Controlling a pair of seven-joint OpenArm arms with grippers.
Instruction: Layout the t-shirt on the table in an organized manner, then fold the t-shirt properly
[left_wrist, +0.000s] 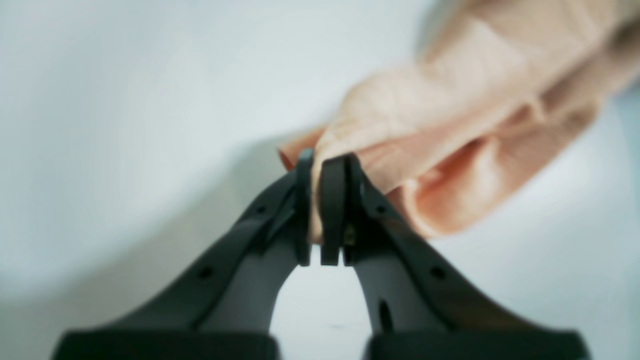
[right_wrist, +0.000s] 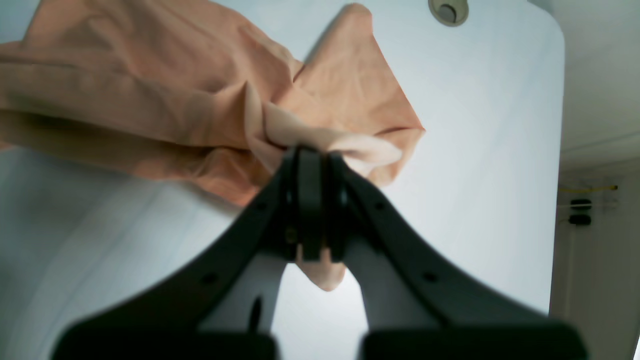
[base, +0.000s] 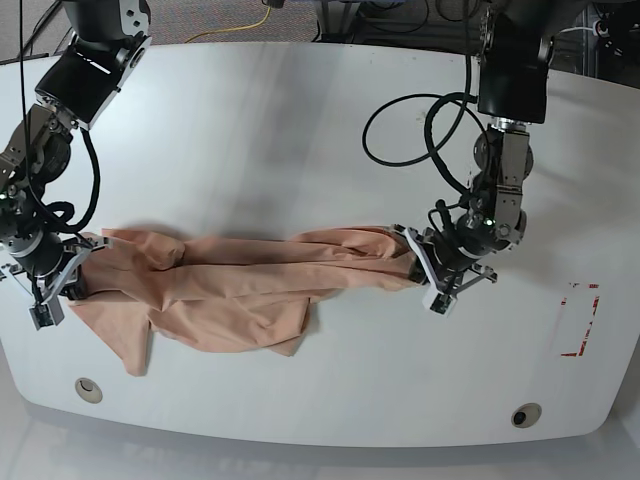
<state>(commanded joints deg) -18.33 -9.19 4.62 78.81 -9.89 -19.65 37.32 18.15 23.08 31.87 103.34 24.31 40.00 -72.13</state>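
Note:
The peach t-shirt (base: 230, 285) is stretched in a rumpled band across the white table (base: 300, 120), between my two grippers. My left gripper (left_wrist: 320, 165) is shut on a bunched end of the t-shirt (left_wrist: 450, 130); in the base view that gripper (base: 418, 258) is at the cloth's right end. At the cloth's left end my right gripper (base: 78, 262) is also shut. In the right wrist view this gripper (right_wrist: 310, 155) pinches a fold of the t-shirt (right_wrist: 150, 90), with a flap hanging below the fingers. Part of the shirt droops toward the table's near edge.
Two round grommets (base: 88, 388) (base: 519, 414) sit near the table's front edge, and one grommet (right_wrist: 448, 10) appears in the right wrist view. A red tape rectangle (base: 578, 320) marks the right side. Black cables (base: 430, 120) loop beside the left arm.

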